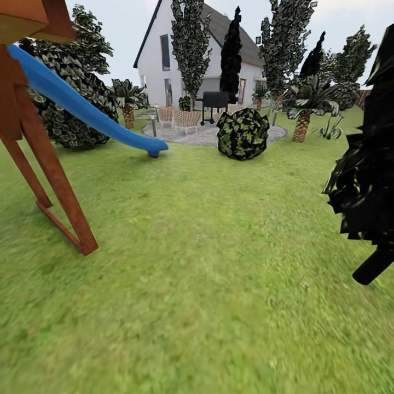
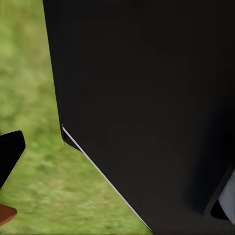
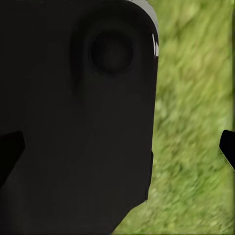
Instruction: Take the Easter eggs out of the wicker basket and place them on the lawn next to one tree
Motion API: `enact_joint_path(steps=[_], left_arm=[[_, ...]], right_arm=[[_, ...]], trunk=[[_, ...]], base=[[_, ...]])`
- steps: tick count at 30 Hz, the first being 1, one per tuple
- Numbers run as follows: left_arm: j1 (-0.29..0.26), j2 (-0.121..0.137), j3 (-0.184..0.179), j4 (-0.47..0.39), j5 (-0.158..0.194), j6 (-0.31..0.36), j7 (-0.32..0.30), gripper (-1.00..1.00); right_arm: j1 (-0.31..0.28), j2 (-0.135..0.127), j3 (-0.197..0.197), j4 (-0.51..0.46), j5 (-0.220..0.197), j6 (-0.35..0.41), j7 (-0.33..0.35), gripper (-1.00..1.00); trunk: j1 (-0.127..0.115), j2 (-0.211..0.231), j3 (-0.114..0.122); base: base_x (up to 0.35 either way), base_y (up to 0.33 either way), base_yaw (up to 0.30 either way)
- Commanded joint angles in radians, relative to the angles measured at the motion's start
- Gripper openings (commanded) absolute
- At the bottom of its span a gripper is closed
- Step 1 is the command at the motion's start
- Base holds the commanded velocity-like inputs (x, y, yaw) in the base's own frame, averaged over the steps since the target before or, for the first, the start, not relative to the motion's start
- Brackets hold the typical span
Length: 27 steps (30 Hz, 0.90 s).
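Facing the lawn (image 1: 208,273), the head view showed a blue slide (image 1: 82,109) on a wooden frame (image 1: 49,164), a black-leaved tree (image 1: 366,180) and a house (image 1: 180,54). Eggs and basket were unseen; claw states could not be determined.

Illumination in the head view was bright, even and diffuse, with a pale overcast sky (image 1: 123,22) and no distinct cast shadows on the lawn (image 1: 208,262). Grass texture was smeared and soft toward the lower edge. The black-leaved tree (image 1: 369,180) rendered as near-unlit silhouette. Both wrist views were largely dark, with blurred grass (image 3: 196,147) and a thin bright edge highlight (image 2: 98,166).
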Motion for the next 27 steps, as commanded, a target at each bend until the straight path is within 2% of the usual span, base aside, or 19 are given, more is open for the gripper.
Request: enact_joint_path(steps=[1, 6, 27], left_arm=[[0.000, 0.000, 0.001, -0.001, 0.001, -0.001, 0.000, 1.00], [0.000, 0.000, 0.001, -0.001, 0.001, -0.001, 0.000, 1.00], [0.000, 0.000, 0.001, -0.001, 0.001, -0.001, 0.000, 1.00]], right_arm=[[-0.001, 0.000, 0.000, 0.001, 0.000, -0.007, 0.000, 1.00], [0.000, 0.001, 0.001, 0.005, 0.000, -0.041, 0.000, 1.00], [-0.001, -0.001, 0.000, 0.006, 0.000, -0.046, 0.002, 1.00]], trunk=[[0.001, 0.000, -0.001], [0.001, 0.000, -0.001], [0.001, 0.000, -0.001]], base=[[0.340, 0.000, 0.000], [0.340, 0.000, 0.000], [0.339, 0.000, 0.000]])
